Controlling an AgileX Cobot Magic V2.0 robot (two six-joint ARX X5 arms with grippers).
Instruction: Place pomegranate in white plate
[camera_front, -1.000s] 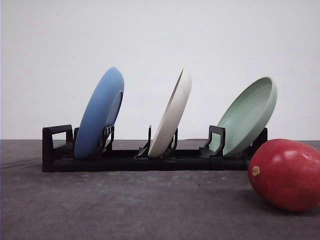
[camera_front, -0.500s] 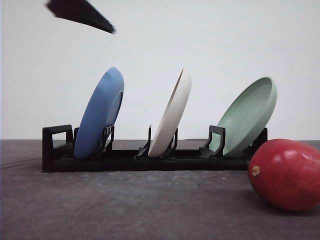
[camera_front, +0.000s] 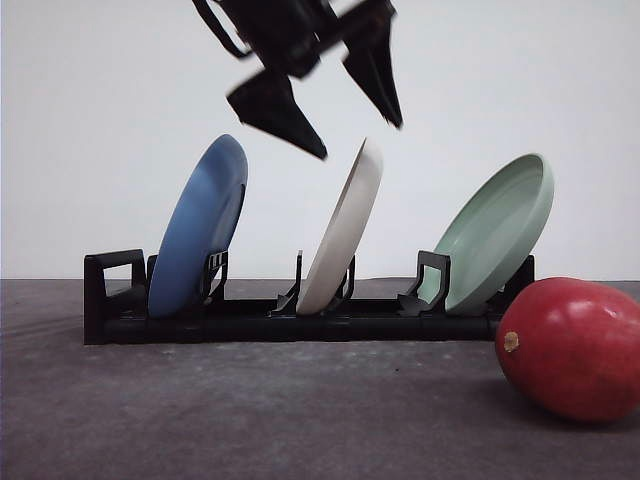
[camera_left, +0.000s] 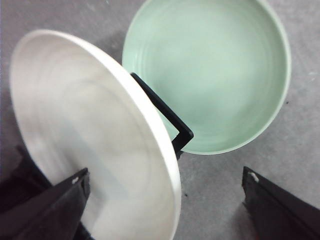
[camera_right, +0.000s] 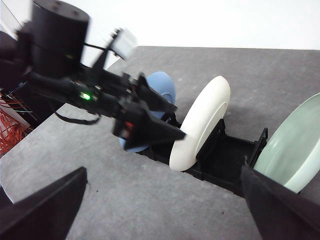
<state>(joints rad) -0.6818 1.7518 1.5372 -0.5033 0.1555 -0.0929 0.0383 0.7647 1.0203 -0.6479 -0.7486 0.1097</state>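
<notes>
Nearest us on the table (camera_front: 250, 420) lies 1 pomegranate (camera_front: 572, 348), on its side at the right edge of the front view, free of any claw and well apart from the white plate (camera_front: 345, 232). Behind it stands 1 black rack (camera_front: 300, 318) holding 3 plates on edge: 1 blue plate (camera_front: 200, 225), the white plate in the middle slot and 1 green plate (camera_front: 497, 232), all leaning the same way. Above the white plate's rim hangs our left claw (camera_front: 355, 125), spread wide and holding nothing; in the left wrist view its 2 fingers straddle the white plate's edge. Our right claw (camera_right: 160, 210) also stands wide open and empty, looking at the rack from a distance. We judge the main risk to be the lift: a thin, smooth, tilted rim could slip from a shallow pinch, or the plate could catch on its slot, drag the rack and knock the blue or green plate. A loose round fruit could also roll if the table is jolted, and set off-center on a shallow plate it might roll out.
</notes>
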